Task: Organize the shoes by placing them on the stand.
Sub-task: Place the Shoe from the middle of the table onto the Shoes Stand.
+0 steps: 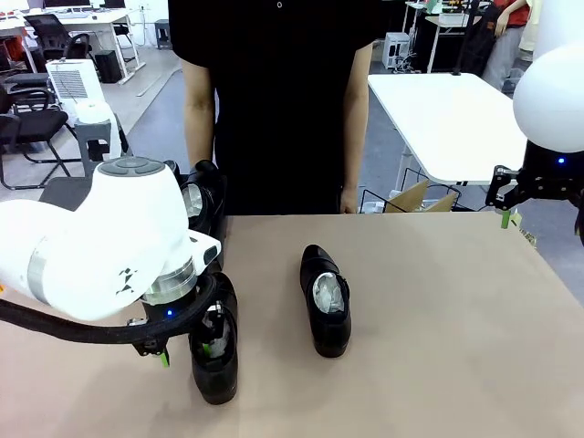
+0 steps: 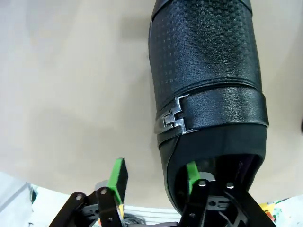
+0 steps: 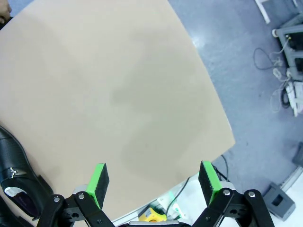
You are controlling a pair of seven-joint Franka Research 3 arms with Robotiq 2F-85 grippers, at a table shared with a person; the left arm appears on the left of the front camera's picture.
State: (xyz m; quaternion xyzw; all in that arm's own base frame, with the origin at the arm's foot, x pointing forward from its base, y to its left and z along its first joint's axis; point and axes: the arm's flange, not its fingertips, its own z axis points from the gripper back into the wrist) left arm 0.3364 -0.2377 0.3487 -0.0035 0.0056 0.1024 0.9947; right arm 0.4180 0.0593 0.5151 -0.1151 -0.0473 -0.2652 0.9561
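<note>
The near shoe (image 2: pixel 208 71) is glossy black, its front dotted all over with fine pinholes and its strap pebbled, with a silver buckle (image 2: pixel 174 120). The middle shoe (image 1: pixel 327 315) is black too, with white paper (image 1: pixel 328 292) inside. The table (image 1: pixel 438 319) is plain tan. The left arm (image 1: pixel 100 237) and right arm (image 1: pixel 552 91) are white. The left gripper (image 2: pixel 155 175) is black with bright green pads (image 2: pixel 118 172) — the right gripper (image 3: pixel 154 178) likewise. The person (image 1: pixel 274 91) wears black.

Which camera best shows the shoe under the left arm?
The left wrist view: the shoe is close up, its dotted leather, strap and metal clasp clear. The front view shows mostly its heel, below the left arm. The right wrist view catches a shoe's edge; I cannot tell which.
</note>
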